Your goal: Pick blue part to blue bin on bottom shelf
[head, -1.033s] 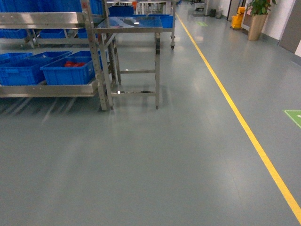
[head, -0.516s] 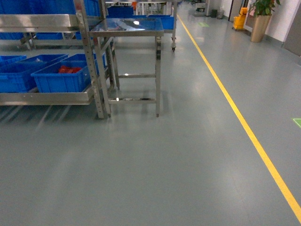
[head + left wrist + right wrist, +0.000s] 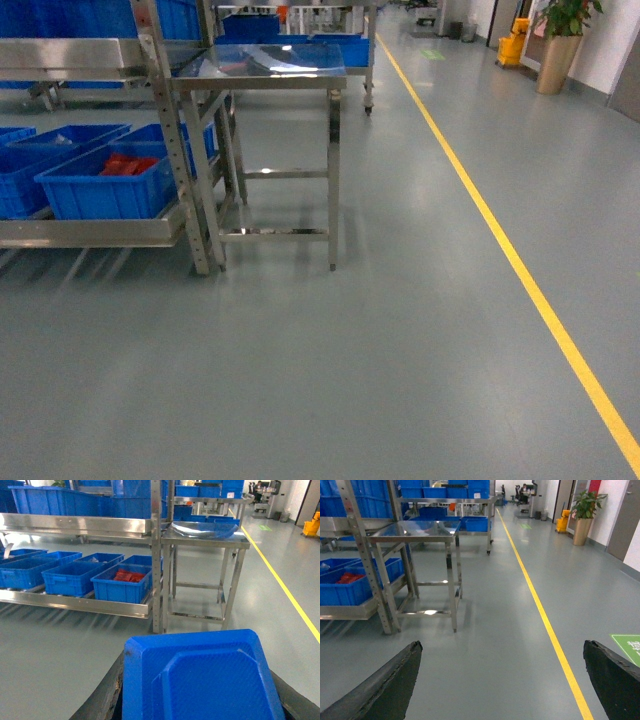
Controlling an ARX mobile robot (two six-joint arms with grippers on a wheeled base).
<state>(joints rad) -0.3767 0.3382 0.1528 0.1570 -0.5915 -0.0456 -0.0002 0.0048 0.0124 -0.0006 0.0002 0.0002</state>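
The rack (image 3: 155, 555) stands left of a steel table (image 3: 265, 70). On its bottom shelf (image 3: 75, 605) sit blue bins in a row; the one nearest the upright (image 3: 122, 582) holds red sheets, the bin (image 3: 70, 577) beside it shows nothing I can make out. My left fingers (image 3: 100, 700) pinch the blue part (image 3: 200, 680) close under the wrist. My right fingers (image 3: 385, 685) are spread wide, holding nothing.

Left wrist view: only slivers of dark fingers (image 3: 102, 700) seen at both lower corners, matte black, edge rough and worn. Right wrist view: two black fingers (image 3: 385, 687), wedge-shaped, tapering to rounded tips, surfaces dull and lightly scuffed, greyish along the edges. No cables, screws or markings made out.
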